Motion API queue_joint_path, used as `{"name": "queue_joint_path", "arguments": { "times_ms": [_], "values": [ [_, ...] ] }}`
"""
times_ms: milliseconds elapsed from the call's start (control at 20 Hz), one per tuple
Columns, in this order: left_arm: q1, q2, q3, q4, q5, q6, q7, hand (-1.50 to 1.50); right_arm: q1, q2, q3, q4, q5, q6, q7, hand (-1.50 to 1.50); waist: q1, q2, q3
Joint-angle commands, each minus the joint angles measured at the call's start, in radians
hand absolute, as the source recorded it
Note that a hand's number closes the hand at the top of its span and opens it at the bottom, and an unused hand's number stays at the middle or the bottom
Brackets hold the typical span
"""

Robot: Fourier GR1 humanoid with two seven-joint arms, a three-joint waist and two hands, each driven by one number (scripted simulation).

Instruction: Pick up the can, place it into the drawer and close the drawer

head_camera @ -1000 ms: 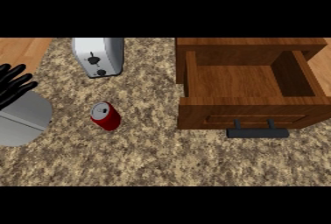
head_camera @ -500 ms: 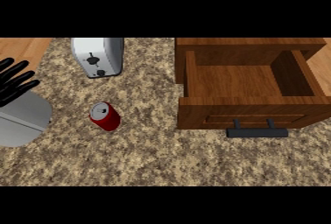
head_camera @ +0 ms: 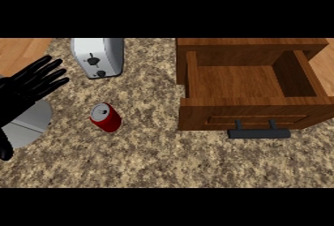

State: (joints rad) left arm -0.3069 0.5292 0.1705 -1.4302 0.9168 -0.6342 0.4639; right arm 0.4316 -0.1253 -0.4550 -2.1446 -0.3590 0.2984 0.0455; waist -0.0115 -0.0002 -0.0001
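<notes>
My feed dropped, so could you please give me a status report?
Left hand open, left of can; right hand out of view. Can on counter, untouched. Drawer open, nothing between.

The can (head_camera: 106, 117) is coloured red, with a silver-grey lid. The counter top (head_camera: 150, 154) is patterned in speckled beige, brown and black. The drawer (head_camera: 248, 81) is finished in warm brown wood grain, and its handle (head_camera: 259, 132) is dark grey. The toaster (head_camera: 98, 56) is shown in pale silver with black knobs. The left hand (head_camera: 29, 86) is black, its forearm (head_camera: 29, 126) grey
</notes>
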Motion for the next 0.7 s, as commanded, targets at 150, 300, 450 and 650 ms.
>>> {"name": "queue_joint_path", "arguments": {
  "times_ms": [150, 300, 450, 650],
  "values": [
    [-0.013, -0.086, -0.025, 0.028, -0.159, 0.026, -0.064, -1.50, 0.095, -0.018, -0.136, 0.021, -0.126, 0.124, -0.037, -1.50, -0.006, -0.002, 0.000],
    [0.025, -0.170, -0.064, 0.033, -0.282, 0.021, -0.145, -1.50, -0.040, -0.011, -0.068, 0.034, -0.030, 0.059, 0.026, -1.50, 0.006, 0.000, 0.000],
    [-0.014, -0.157, -0.042, 0.138, -0.323, -0.027, -0.181, -1.50, 0.011, -0.029, -0.142, -0.019, -0.137, 0.100, 0.074, -1.50, 0.000, 0.000, 0.000],
    [0.003, -0.199, -0.056, 0.205, -0.450, -0.039, -0.289, -1.50, -0.027, 0.009, -0.124, 0.009, -0.049, 0.093, 0.039, -1.50, 0.003, 0.001, 0.000]
  ]
}}
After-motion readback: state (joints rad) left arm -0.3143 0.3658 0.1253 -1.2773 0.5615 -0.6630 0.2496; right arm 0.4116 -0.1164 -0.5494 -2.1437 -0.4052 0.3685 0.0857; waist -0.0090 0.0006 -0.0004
